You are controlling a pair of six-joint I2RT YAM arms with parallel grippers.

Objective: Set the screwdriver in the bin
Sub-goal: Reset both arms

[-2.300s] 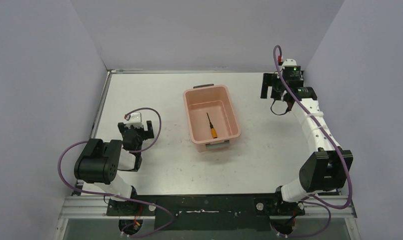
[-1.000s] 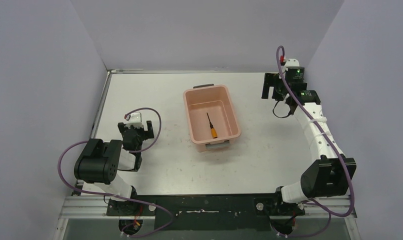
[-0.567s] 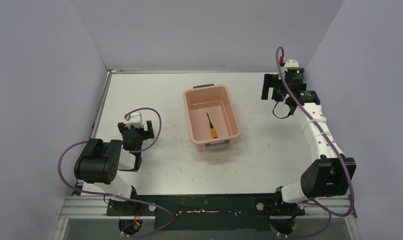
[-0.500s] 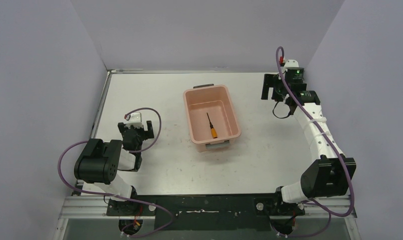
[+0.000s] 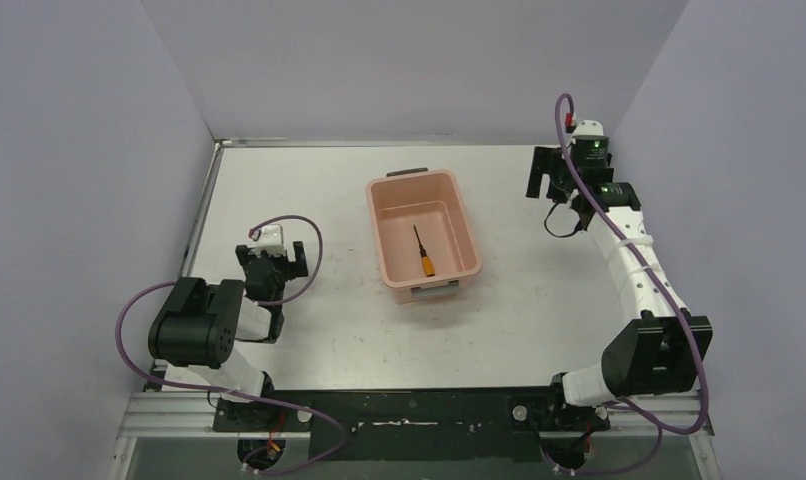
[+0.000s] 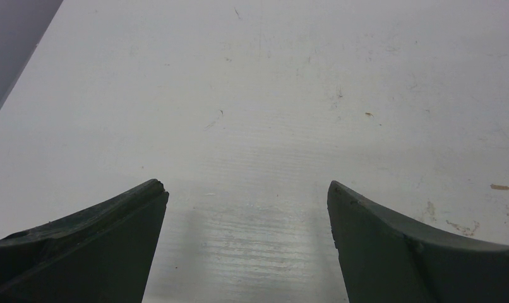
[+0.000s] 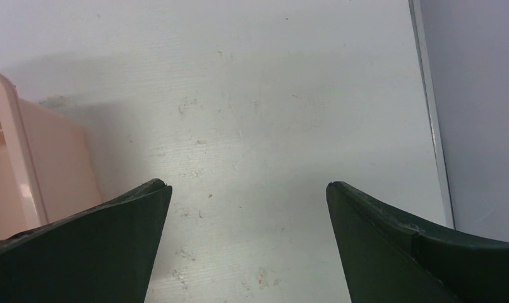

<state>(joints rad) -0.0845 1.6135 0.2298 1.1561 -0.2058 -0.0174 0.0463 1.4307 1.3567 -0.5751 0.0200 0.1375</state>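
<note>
Seen from above, the screwdriver (image 5: pixel 422 250) lies inside the bin (image 5: pixel 411 181), its orange handle toward the arms. The right wrist view catches only the bin's corner, with the right gripper (image 7: pixel 247 186) spread wide and empty. The left gripper (image 6: pixel 245 189) gapes likewise over the table (image 6: pixel 271 76).

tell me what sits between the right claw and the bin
Nothing but bare white table lies between the right claw and the bin. The top view shows the whole stretch, and the right wrist view agrees.
</note>
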